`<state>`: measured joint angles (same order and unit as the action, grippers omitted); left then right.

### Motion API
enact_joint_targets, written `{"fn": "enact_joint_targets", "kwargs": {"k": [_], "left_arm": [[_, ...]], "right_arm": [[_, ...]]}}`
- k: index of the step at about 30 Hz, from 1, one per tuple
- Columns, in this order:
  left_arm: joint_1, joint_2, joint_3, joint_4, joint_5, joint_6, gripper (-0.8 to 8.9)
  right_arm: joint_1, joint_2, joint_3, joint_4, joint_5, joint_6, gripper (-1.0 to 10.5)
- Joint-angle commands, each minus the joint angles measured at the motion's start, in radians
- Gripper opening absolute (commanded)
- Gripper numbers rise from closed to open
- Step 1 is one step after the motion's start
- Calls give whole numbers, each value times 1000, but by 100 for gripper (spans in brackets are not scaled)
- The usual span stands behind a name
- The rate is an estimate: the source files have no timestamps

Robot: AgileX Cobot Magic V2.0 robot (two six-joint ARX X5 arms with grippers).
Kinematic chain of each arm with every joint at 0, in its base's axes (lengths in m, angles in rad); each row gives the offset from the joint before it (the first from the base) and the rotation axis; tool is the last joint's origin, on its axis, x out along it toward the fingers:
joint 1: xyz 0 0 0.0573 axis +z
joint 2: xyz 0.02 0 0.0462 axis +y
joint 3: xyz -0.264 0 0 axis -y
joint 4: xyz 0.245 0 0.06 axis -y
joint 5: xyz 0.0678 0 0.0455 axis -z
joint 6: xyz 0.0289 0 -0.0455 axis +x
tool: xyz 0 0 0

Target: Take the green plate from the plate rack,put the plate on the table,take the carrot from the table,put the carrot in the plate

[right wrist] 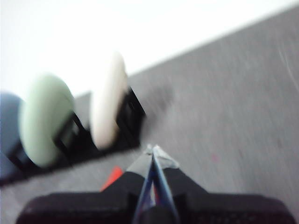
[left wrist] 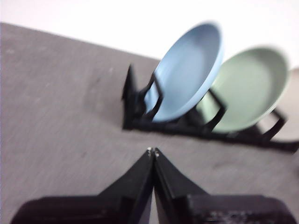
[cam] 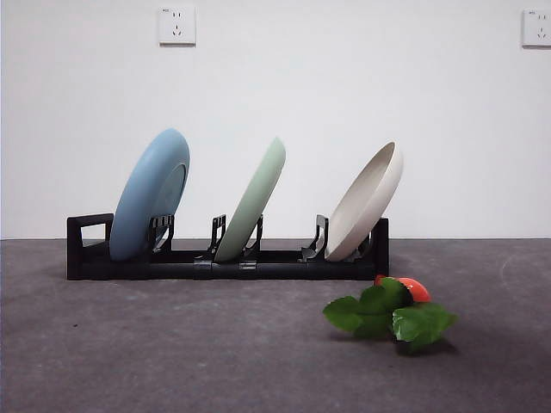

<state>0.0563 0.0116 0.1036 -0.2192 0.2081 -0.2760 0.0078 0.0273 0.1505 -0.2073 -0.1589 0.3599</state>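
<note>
Left claw (left wrist: 153, 151) jaws pressed together, right claw (right wrist: 153, 149) jaws likewise closed, both held above table
</note>
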Motion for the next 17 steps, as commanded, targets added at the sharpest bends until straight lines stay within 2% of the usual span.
{"fn": "enact_joint_targets", "kwargs": {"k": [1, 6, 11, 17], "left_arm": [[2, 19, 68, -11, 55, -62, -7], [2, 100, 211, -82, 190, -64, -7], [2, 210, 373, -192, 317, -18, -7], [2, 323, 540, -358, 427, 81, -7]], "right_arm": [[1, 48, 83, 7, -42, 17, -12], [2, 208, 272, -113, -180, -21, -12], [2, 413, 507, -352, -340, -141, -11], [19, 630, 762, -677, -389, -311, -11]]}}
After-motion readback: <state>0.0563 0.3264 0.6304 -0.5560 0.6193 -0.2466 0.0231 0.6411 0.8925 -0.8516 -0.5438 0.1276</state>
